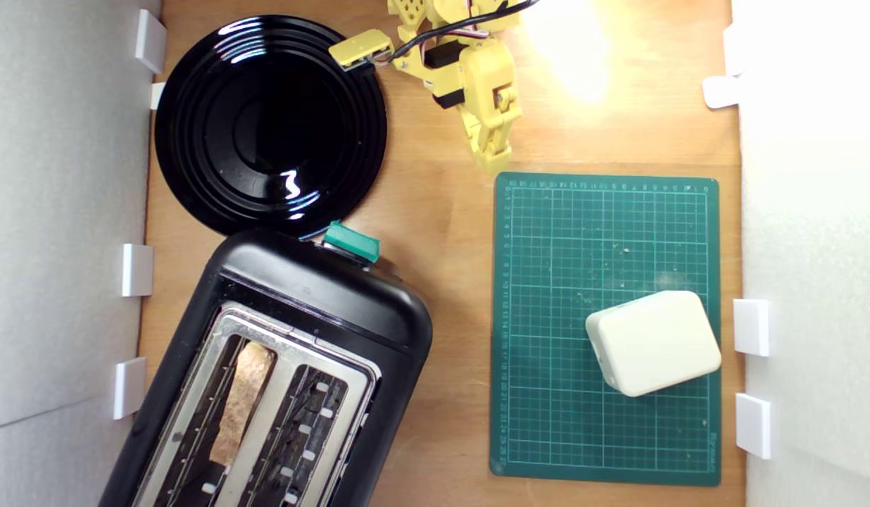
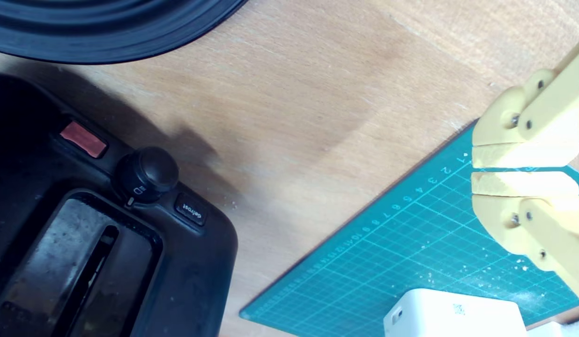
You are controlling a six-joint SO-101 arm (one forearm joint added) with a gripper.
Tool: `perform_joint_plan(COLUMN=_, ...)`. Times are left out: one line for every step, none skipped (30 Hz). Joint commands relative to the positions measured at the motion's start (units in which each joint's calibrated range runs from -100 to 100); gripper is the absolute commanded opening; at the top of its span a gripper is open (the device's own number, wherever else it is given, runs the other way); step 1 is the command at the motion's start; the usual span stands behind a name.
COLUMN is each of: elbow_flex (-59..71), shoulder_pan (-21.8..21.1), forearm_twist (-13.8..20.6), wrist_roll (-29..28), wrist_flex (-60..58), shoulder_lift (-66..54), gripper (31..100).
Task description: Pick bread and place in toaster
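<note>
Bread in the slot, arm clear: the task looked finished.

In the exterior view, going left to right, the bread (image 1: 241,401) stood on edge inside the left slot of the toaster (image 1: 322,296), whose lever knob (image 1: 350,241) sat near the black plate (image 1: 269,123). Further right, the gripper (image 1: 493,163) hung above bare wood at the green mat's (image 1: 604,232) edge, its jaws nearly together and empty. Nothing seemed left but perhaps pressing the lever.

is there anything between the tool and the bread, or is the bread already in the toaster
Nothing left to clear: the bread already stands in one slot of the toaster. The tool hangs empty, nearly closed, above bare wood near the green mat.
</note>
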Motion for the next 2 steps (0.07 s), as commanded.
perform_joint_plan(elbow_flex=0.12, shoulder_pan=-0.18, forearm_twist=0.51, wrist_roll=0.23, wrist_flex=-1.43, shoulder_lift=-0.26, gripper=31.0)
perform_joint_plan(elbow_flex=0.12, shoulder_pan=-0.18, forearm_twist=0.51, wrist_roll=0.23, wrist_flex=-1.43, shoulder_lift=-0.26, gripper=31.0)
